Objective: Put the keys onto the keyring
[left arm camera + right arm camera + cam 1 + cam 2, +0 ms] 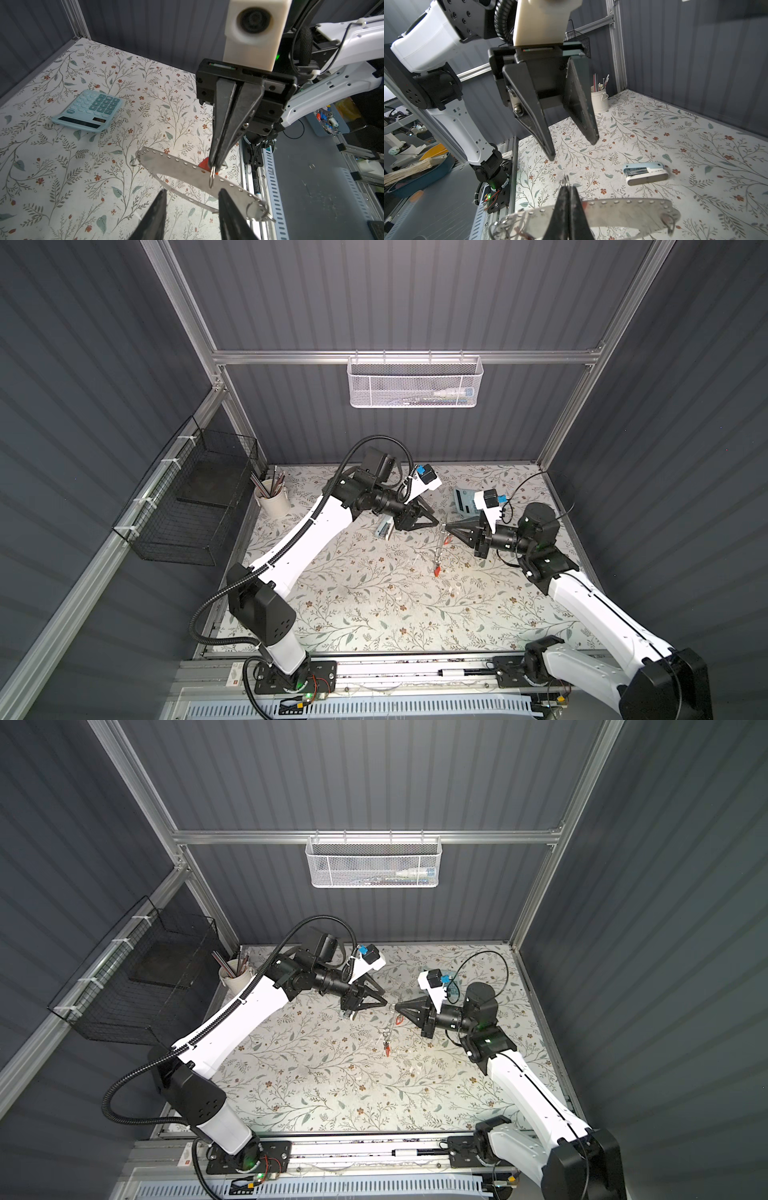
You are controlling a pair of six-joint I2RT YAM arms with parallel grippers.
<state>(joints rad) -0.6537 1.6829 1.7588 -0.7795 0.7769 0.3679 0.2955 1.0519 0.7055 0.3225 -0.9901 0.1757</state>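
The keyring [182, 170], a flat gray plate with holes along its rim, hangs in the air between both arms, edge-on in both top views [440, 547]. My right gripper [214, 166] [568, 187] is shut on a small metal loop [211, 178] at the plate's rim. A red-orange key [204, 163] shows just behind the plate there. A second red key [437, 571] [387, 1050] dangles at the keyring's low end. My left gripper [193, 190] [436, 522] is open, with its fingertips [223, 193] close to the plate and holding nothing.
A pale blue calculator [89, 110] lies at the back right of the floral table. A pale blue stapler [645, 173] lies under my left arm. A white cup of pencils [273, 499] stands back left, beside a black wire basket [195, 506]. A white mesh basket [415, 381] hangs on the back wall.
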